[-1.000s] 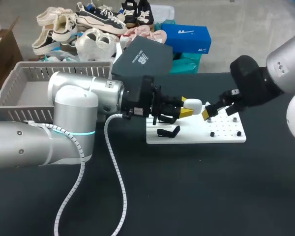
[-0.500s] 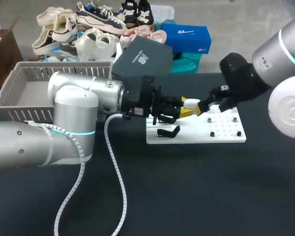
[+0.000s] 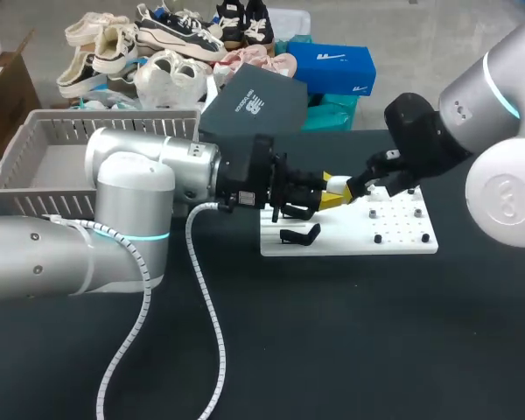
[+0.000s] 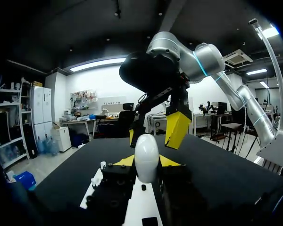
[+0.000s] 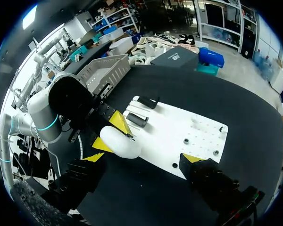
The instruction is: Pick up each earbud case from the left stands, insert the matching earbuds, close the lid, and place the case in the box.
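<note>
A white egg-shaped earbud case (image 3: 339,185) hangs over the white board (image 3: 402,232), with my left gripper (image 3: 331,198) shut on its lower part. In the left wrist view the case (image 4: 146,157) stands upright between the yellow tips. My right gripper (image 3: 360,186) is open at the case's right side. Seen from the right wrist, the case (image 5: 120,141) lies between the wide-spread fingers of that gripper (image 5: 142,158), close to one tip and apart from the other. Two black stands (image 3: 299,234) sit at the board's left end.
Small white and dark pieces (image 3: 376,213) sit in the board's peg holes on its right half. A grey slatted basket (image 3: 35,166) stands at the table's far left. Black tabletop (image 3: 332,341) stretches in front of the board.
My right arm has swung left, bringing its open gripper from the board's right part up to the case. The left arm and the case have kept still.
</note>
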`<act>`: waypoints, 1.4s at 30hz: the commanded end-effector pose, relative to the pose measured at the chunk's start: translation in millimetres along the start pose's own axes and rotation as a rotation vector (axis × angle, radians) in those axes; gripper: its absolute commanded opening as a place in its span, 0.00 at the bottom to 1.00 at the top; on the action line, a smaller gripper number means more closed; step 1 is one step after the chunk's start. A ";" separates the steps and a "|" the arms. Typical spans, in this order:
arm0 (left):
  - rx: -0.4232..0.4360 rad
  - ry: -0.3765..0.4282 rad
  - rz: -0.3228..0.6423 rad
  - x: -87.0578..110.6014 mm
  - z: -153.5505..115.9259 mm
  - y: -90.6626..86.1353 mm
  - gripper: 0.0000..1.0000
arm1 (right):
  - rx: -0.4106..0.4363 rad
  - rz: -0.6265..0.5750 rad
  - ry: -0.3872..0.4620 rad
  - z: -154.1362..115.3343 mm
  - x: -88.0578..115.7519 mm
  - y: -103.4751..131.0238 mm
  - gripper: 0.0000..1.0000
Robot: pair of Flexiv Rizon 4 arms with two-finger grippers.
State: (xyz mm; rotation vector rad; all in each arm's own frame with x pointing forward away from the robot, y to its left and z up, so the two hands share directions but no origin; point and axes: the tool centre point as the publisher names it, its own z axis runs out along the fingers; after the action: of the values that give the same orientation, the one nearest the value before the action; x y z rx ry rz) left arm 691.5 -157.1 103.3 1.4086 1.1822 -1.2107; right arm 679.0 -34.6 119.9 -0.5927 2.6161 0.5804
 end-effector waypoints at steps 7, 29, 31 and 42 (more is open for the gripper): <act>0.003 -0.001 0.001 0.5 0.1 1.2 0.00 | 0.009 0.005 0.002 3.5 -2.9 -2.9 1.00; 0.003 -0.001 0.001 0.5 0.1 1.2 0.00 | 0.025 0.015 -0.020 -3.6 -13.2 -5.7 1.00; 0.003 -0.001 0.001 0.5 0.1 1.2 0.00 | 0.031 0.014 -0.031 -6.3 -17.9 -6.5 1.00; 0.003 -0.001 0.001 0.5 0.1 1.2 0.00 | 0.314 -0.038 -0.076 -31.9 -30.8 -52.6 1.00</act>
State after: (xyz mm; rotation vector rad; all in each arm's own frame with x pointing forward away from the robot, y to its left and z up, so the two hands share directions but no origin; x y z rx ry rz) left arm 692.1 -157.1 103.0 1.4091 1.1801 -1.2125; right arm 728.8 -71.0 146.6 -0.5753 2.5568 0.3792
